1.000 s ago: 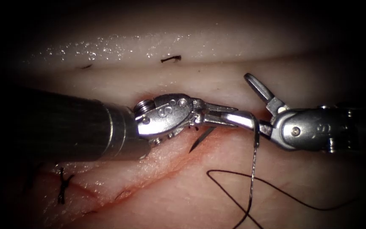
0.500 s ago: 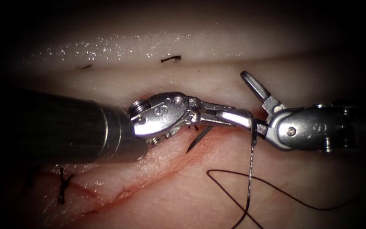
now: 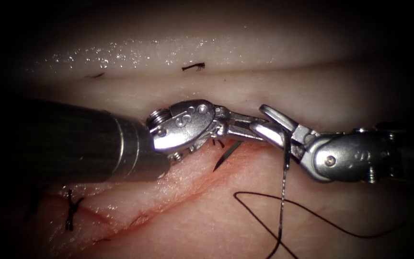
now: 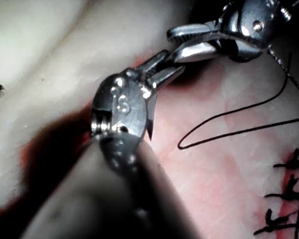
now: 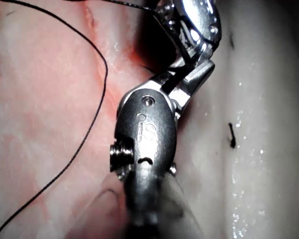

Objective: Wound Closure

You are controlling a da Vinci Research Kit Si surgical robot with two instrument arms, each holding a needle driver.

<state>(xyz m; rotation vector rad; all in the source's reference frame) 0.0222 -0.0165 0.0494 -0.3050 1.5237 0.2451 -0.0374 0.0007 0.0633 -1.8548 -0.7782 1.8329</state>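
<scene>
left hand point(image 3: 245, 127) clamped on the needle point(image 3: 226, 156) near mid-curve, point free above the cut point(image 3: 188, 189), not in the tissue point(image 3: 178, 225). right hand point(image 3: 276, 125) narrowed since a second ago, jaws now nearly closed about the needle's tail end by the thread point(image 3: 283, 201); firm hold not certain. risk, as judged: needle twisting or dropping between two grips, thread snagging.

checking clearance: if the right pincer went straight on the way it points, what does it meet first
Most likely the left pincer: the right pincer points left at its tips, nearly touching. Depth is unclear.
</scene>
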